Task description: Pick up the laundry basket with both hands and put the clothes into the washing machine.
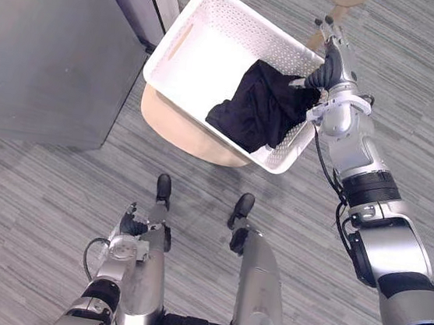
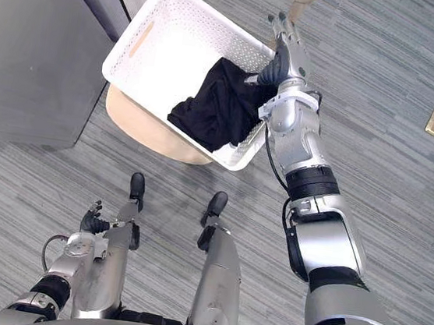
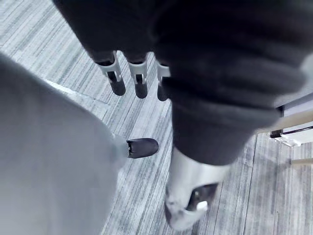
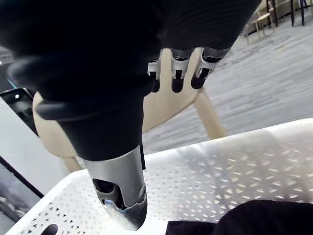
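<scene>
**Grey carpet, white basket, one hand at the rim**

Striped grey carpet all round, and at the middle of it a pale wooden stool (image 1: 175,129) carrying the white laundry basket (image 1: 214,48). The dark clothes (image 1: 261,106) lie bunched at the basket's right end, one fold draped up against the wall there.

The right hand (image 1: 337,57) hovers over that right-end rim, fingers straight and side by side, thumb held apart, gripping nothing. In its wrist view the perforated wall sits just below the fingertips (image 4: 174,84). The left hand (image 1: 132,223) hangs low beside the leg, fingers relaxed and empty, well away from the basket.

So this looks like the reach for the clothes. To do it well, the right fingers should drop inside the rim onto the dark cloth, so that they hook fabric rather than plastic. The left hand can stay low, away from the opposite end, where a handle slot (image 1: 179,41) shows. Only the right should close, on the cloth and not the rim, because the load sits to the right and a one-sided pull may tip the basket off the stool. A tall grey unit (image 1: 45,49) stands just beside the basket; whether it is the washing machine I cannot tell.
</scene>
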Controlling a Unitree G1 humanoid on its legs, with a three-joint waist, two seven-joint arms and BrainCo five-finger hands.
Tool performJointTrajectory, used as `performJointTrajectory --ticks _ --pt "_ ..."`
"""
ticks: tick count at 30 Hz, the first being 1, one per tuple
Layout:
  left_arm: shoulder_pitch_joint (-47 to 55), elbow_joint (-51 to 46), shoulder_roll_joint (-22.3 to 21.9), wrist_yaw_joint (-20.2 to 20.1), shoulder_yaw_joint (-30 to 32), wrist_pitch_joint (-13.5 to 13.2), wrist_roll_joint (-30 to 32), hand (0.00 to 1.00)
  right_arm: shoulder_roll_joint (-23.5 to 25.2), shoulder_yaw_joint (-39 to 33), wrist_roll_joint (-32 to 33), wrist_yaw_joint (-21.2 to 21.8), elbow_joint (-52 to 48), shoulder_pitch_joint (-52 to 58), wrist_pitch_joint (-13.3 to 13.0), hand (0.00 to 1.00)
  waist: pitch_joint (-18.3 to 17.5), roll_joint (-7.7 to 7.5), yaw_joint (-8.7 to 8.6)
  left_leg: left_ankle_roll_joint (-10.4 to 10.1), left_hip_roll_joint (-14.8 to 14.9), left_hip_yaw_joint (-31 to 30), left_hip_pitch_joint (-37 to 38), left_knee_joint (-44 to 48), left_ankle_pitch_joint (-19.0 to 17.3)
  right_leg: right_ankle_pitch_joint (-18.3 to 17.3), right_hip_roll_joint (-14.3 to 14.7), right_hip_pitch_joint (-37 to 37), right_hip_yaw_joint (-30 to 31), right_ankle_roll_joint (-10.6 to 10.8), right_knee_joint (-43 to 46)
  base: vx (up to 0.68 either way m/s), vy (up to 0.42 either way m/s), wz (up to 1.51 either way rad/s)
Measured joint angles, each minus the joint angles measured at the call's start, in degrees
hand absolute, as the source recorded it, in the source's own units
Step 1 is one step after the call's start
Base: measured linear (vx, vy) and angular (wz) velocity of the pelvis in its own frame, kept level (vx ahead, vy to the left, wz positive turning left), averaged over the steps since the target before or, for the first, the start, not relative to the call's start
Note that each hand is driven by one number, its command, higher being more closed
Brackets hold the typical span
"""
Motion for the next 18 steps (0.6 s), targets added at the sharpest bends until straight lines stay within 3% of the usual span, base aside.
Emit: performJointTrajectory --ticks 18 --pt "-0.17 -2.3 0.03 1.71 0.03 -0.13 -0.18 0.0 1.98 0.65 -1.12 -0.52 1.39 0.0 1.11 0.0 -0.06 -0.22 0.15 0.34 -0.9 -3.04 -5.84 -0.09 1.65 -0.7 -1.83 -4.79 -2.65 -0.15 2.64 -0.01 -0.039 0.09"
